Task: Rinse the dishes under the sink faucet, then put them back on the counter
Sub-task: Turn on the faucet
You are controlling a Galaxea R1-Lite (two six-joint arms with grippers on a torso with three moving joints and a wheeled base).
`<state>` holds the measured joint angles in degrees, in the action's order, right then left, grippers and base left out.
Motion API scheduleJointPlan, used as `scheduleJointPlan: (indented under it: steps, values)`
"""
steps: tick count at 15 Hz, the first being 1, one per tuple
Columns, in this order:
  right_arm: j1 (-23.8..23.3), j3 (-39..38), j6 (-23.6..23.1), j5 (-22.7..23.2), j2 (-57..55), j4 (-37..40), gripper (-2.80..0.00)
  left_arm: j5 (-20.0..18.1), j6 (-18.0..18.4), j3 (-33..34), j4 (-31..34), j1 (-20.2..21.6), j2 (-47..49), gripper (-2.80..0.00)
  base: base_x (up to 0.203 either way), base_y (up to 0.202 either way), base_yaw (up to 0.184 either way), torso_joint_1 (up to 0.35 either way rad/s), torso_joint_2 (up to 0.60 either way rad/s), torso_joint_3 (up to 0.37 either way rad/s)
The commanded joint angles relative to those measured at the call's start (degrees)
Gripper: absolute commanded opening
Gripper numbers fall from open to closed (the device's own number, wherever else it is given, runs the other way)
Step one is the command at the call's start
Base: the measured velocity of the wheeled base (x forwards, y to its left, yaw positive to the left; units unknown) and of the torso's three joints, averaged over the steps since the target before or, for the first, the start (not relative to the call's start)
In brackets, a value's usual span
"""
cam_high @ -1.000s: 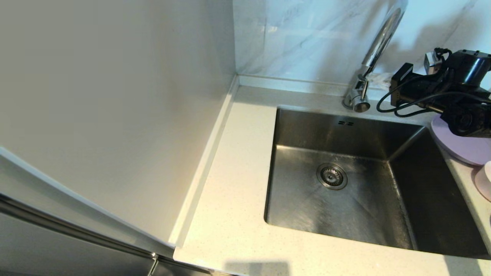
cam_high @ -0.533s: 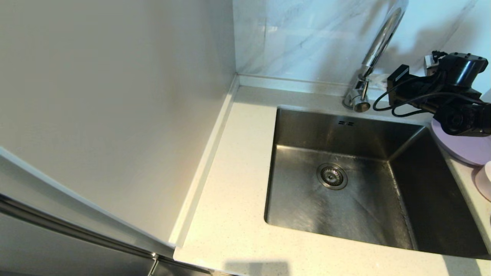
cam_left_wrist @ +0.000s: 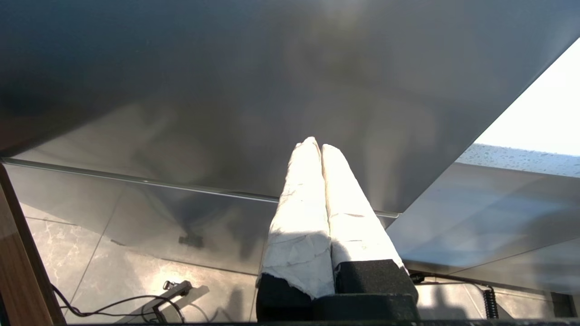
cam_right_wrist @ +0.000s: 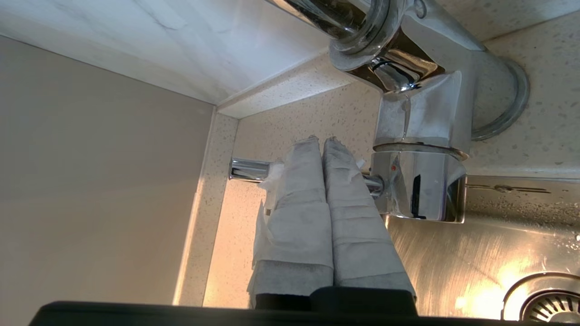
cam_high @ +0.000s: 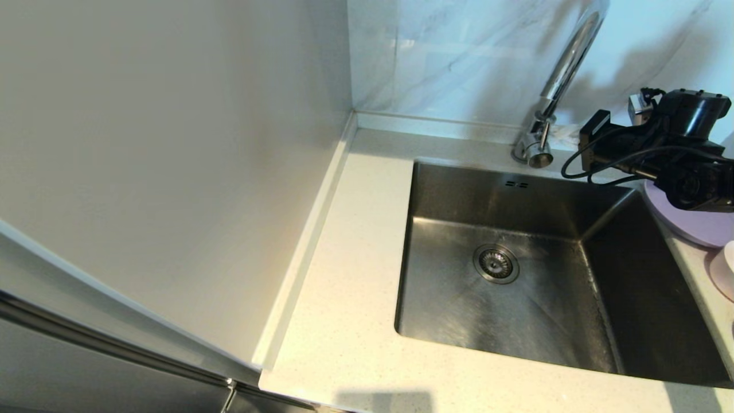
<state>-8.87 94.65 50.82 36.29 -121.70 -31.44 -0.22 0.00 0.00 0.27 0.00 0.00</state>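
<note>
The chrome faucet [cam_high: 565, 63] rises from the counter [cam_high: 355, 258] behind the steel sink [cam_high: 516, 195]. My right gripper [cam_right_wrist: 319, 141] is shut, its white-wrapped fingertips lying across the thin side lever [cam_right_wrist: 247, 169] beside the faucet body [cam_right_wrist: 421, 136]; the lever passes behind them, not between them. No water shows in the basin around the drain strainer [cam_high: 496, 264]. The lavender plate [cam_high: 688, 226] lies on the counter to the right, partly under my right arm [cam_high: 659, 143]. A pale pink cup [cam_high: 723, 275] shows at the right edge. The white bowl is out of view. My left gripper [cam_left_wrist: 317, 146] is shut and empty, parked low.
A tall plain wall panel [cam_high: 172, 143] borders the counter on the left, and a marble backsplash [cam_high: 447, 57] runs behind the faucet. The left wrist view faces a steel cabinet front [cam_left_wrist: 226, 90] with tiled floor below.
My right wrist dropped slightly by the faucet base, staying next to the lever. The dishes and the sink look unchanged.
</note>
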Motion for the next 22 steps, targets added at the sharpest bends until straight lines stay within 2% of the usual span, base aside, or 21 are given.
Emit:
scheduleJointPlan:
  steps: [1, 8, 13, 19, 22]
  values:
    - [0.00, -0.77, 0.24, 0.36, 0.41, -0.11, -2.80, 0.04, 0.00, 0.00, 0.00, 0.00, 0.00, -2.80, 0.000, 0.000, 0.000, 0.000, 0.00, 0.000]
    - [0.17, -0.36, 0.23, -0.11, 0.35, -0.45, -2.80, 0.04, 0.00, 0.00, 0.00, 0.00, 0.00, -2.80, 0.000, 0.000, 0.000, 0.000, 0.00, 0.000]
    - [2.24, 2.56, 0.59, -5.33, -1.00, -0.46, -2.80, 0.04, 0.00, 0.00, 0.00, 0.00, 0.00, -2.80, 0.000, 0.000, 0.000, 0.000, 0.00, 0.000]
    - [3.51, 1.93, 2.18, -5.00, 0.17, -0.29, -2.80, 0.04, 0.00, 0.00, 0.00, 0.00, 0.00, -2.80, 0.000, 0.000, 0.000, 0.000, 0.00, 0.000]
    - [3.25, -0.17, 1.81, -2.46, 1.20, -0.27, -2.80, -0.04, 0.00, 0.00, 0.00, 0.00, 0.00, -2.80, 0.000, 0.000, 0.000, 0.000, 0.00, 0.000]
